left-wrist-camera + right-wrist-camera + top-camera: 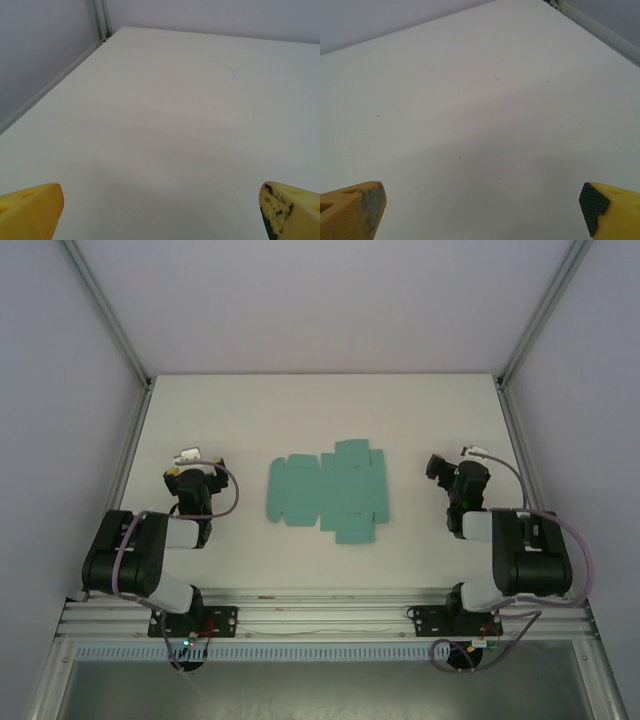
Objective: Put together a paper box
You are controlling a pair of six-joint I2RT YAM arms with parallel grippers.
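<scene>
Paper box (330,490) is lying flat on the white bench (250,420) as an unfolded teal-green die-cut sheet with its flaps spread out. It is sitting mid-bench, between the two arms and well apart from both.

Left arm (150,545) is sitting folded at the left side near its base, wrist pointing toward the far edge. Right arm (515,550) is sitting folded the same way on the right. Purple cables (232,490) are looping over both wrists.

Left jaws are standing wide open, gripping nothing. In the left wrist view the yellow fingertips (30,212) are showing at the two bottom corners, far apart, with bare bench (175,125) running between them. A metal frame post (102,22) is standing at the far left corner against the grey wall (45,45).

Right jaws are standing wide open too, gripping nothing. In the right wrist view the yellow fingertips (350,212) are sitting at the bottom corners, the right-hand one showing a black textured pad (592,205), with bare bench (470,125) between them. Can't tell whether either pair is touching the surface.
</scene>
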